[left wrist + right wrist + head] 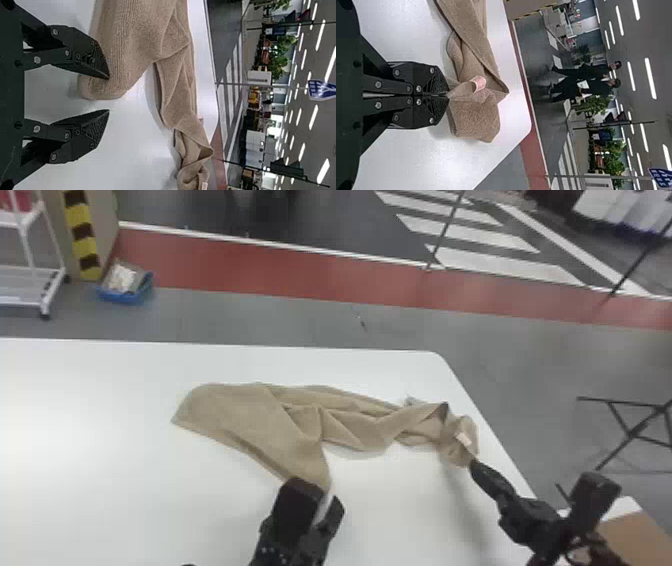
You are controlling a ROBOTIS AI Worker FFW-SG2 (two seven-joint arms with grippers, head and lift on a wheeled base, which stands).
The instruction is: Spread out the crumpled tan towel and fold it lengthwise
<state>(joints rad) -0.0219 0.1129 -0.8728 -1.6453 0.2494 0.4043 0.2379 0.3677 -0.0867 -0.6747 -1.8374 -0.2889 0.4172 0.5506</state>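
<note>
The tan towel [250, 410] lies crumpled across the white table, a broad flap at its left and a twisted bunch at its right. My left gripper [320, 502] is at the flap's near corner. In the left wrist view, the left gripper [109, 94] is open, its fingers apart, with the corner of the towel [130, 43] beside one finger. My right gripper [473, 462] is at the towel's right end. In the right wrist view, the right gripper [448, 94] is shut on the towel's edge, close to a small pale tag [479, 83] on the towel [474, 118].
The white table [100, 375] has its far edge behind the towel and its right edge just beyond the bunched end. A brown box [635, 540] stands at the lower right. On the floor are a blue bin [125, 296] and a black folding stand [635, 430].
</note>
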